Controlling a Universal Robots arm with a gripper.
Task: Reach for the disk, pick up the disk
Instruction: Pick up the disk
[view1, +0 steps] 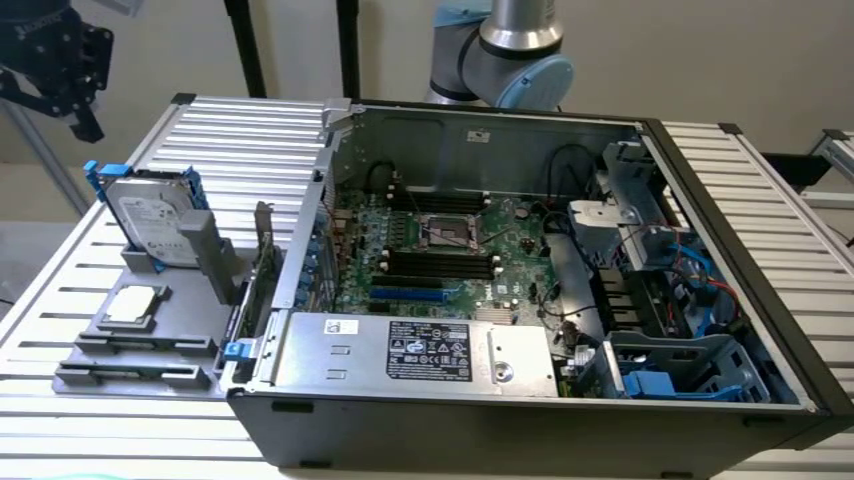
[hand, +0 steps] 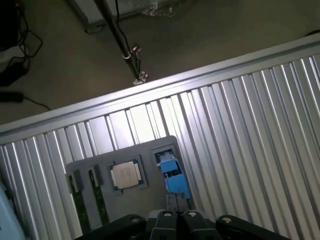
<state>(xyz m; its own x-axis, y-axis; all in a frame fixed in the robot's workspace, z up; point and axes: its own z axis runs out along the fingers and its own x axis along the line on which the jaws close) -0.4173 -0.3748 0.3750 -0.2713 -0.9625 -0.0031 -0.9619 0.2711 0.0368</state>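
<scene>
metal nearly everywhere: table (view1: 761, 200) of ribbed aluminium in long matte slats; dark steel computer case (view1: 534, 430) lying open on it; inside, green motherboard (view1: 441, 240) with black slots and a square socket frame, big silver box (view1: 414, 350) with a black label along the near wall, blue plastic bracket (view1: 657, 385) in a grey cage toward the exterior view's right. beside the case on the exterior view's left, flat grey plastic holder (view1: 180, 310) with raised slots. propped in its far slot and tilted back, the disk (view1: 158, 215): thin silver-grey slab, white printed label, bright blue rails framing the edges. just nearer on the same holder, small square silver chip (view1: 136, 303), lying flat. given by the exterior view: the case's interior, the disk's labelled face, the pale jointed arm (view1: 521, 30) rising beyond the far wall. given by the wrist view: dull brown floor (hand: 225, 30) past the table's edge, dark cables (hand: 20, 55) on it, a thin black pole (hand: 117, 35), two green-edged strips (hand: 100, 200) standing in the holder's long slots, and the disk edge-on as a narrow blue strip just beside the chip. gripper (hand: 176, 199) black and hard-edged, fingers pressed flat together with no gap, pinching nothing, touching nothing; hanging over the disk's blue upper edge, apart from it, high at the far corner on the exterior view's left.
</scene>
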